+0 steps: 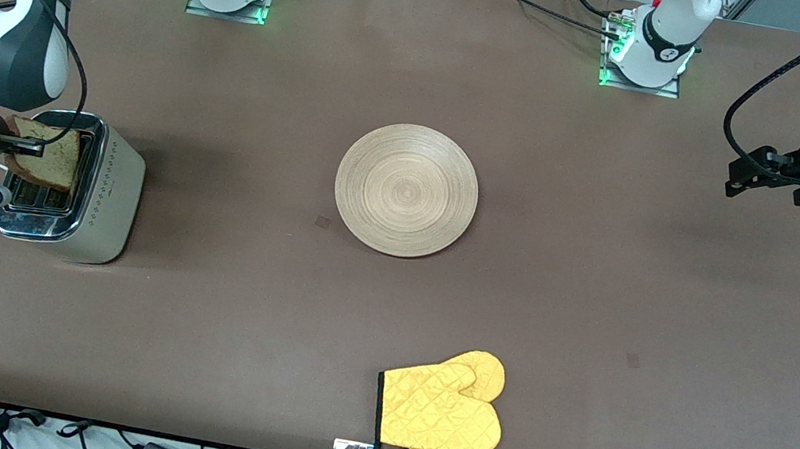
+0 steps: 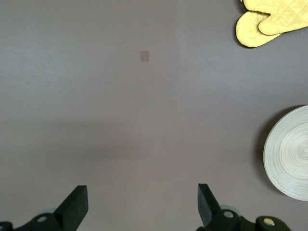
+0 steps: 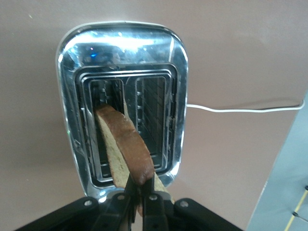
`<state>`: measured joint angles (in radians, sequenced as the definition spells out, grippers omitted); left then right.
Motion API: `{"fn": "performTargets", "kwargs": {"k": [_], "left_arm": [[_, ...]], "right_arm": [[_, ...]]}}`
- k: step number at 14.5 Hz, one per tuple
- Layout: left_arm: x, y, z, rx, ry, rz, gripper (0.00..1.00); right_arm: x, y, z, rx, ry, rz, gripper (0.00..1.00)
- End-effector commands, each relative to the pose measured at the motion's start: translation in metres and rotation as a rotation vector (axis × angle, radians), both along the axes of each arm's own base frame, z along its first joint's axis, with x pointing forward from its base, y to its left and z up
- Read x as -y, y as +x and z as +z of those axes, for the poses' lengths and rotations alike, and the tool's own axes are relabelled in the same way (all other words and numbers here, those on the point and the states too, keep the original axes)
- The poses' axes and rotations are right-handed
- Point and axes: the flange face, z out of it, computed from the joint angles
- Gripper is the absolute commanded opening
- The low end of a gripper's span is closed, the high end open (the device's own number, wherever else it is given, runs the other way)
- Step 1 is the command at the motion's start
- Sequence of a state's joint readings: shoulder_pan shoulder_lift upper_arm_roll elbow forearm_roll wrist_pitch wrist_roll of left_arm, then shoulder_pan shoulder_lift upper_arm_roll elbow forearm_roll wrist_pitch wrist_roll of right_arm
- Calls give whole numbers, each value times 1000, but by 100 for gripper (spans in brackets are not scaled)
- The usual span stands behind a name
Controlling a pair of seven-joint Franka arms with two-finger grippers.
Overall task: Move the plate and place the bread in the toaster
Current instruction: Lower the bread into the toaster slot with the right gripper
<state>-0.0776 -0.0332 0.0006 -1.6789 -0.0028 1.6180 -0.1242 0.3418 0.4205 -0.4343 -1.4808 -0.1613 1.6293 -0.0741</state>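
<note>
Brown tabletop was noted. Right gripper was clamped on the bread by its crust edge, over the toaster at frame left; the slice looked light, soft and crumbly. Plate sat mid-frame. Left gripper waited agape, empty.

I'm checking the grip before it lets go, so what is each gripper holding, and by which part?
The right gripper pinches the bread by its crust edge, over the toaster. The left gripper is open and holds nothing.
</note>
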Motion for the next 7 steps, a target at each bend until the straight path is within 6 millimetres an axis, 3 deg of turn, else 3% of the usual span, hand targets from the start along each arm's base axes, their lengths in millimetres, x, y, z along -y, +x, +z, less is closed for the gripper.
{"fn": "performTargets", "kwargs": {"k": [1,7], "left_arm": [[0,-1,6,-3,-5,-18,100],[2,-2,6,-3,-5,-19,100]], "right_arm": [[0,6,-3,10,27,4,0],[-4,10,14,41,45,-4,0]]}}
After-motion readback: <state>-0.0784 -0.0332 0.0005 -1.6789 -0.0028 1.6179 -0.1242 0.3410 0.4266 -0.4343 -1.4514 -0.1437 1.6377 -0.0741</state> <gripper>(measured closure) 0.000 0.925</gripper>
